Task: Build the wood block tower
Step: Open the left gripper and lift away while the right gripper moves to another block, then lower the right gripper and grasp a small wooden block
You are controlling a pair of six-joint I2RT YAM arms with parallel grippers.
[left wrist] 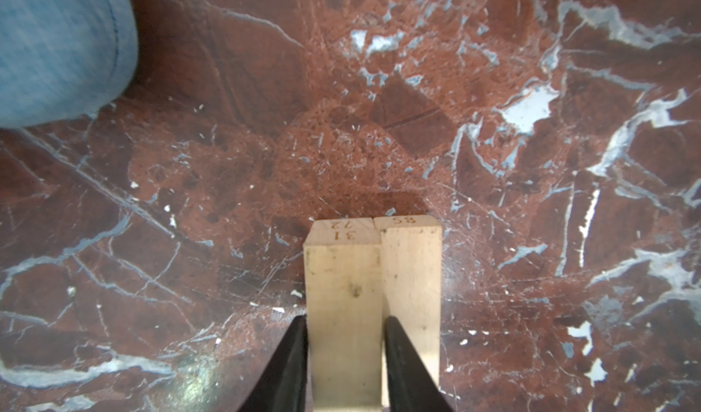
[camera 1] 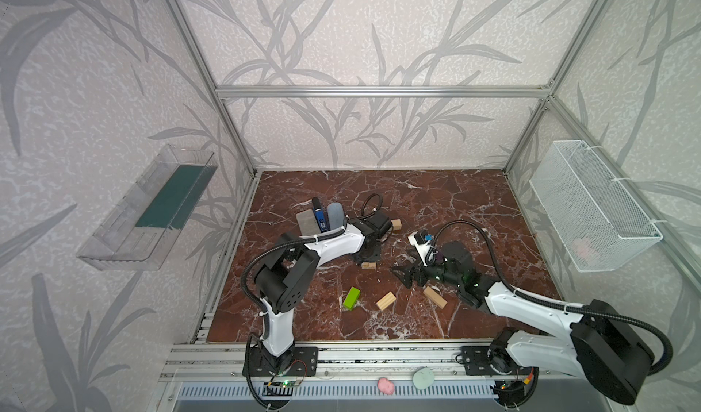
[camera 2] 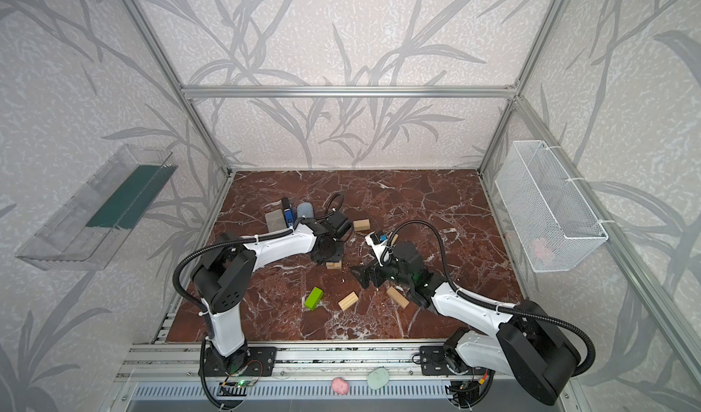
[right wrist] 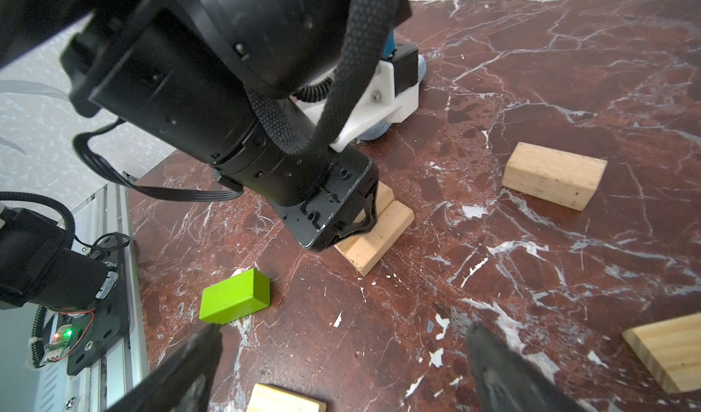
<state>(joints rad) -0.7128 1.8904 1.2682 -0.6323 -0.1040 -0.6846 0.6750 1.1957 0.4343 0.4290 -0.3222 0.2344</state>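
Two tan wood blocks (left wrist: 411, 277) lie flat side by side mid-table, in both top views (camera 1: 368, 265) (camera 2: 333, 265); a third is stacked on one of them. My left gripper (left wrist: 343, 319) points down over them, its fingers (left wrist: 292, 357) hugging the long sides of one block; I cannot tell whether they press it. My right gripper (right wrist: 345, 330) (camera 1: 400, 277) hovers open and empty just right of them. A lime-green block (camera 1: 351, 298) (right wrist: 235, 296) and loose tan blocks (camera 1: 386, 301) (camera 1: 435, 297) (camera 1: 396, 224) lie around. A purple piece (camera 1: 439, 256) peeks from under the right arm.
Grey and blue oblong cases (camera 1: 307, 220) (camera 1: 335, 215) stand behind the left arm; the blue one (left wrist: 57, 46) is close to the left wrist. A wire basket (camera 1: 591, 209) hangs on the right wall, a clear shelf (camera 1: 151, 209) on the left wall.
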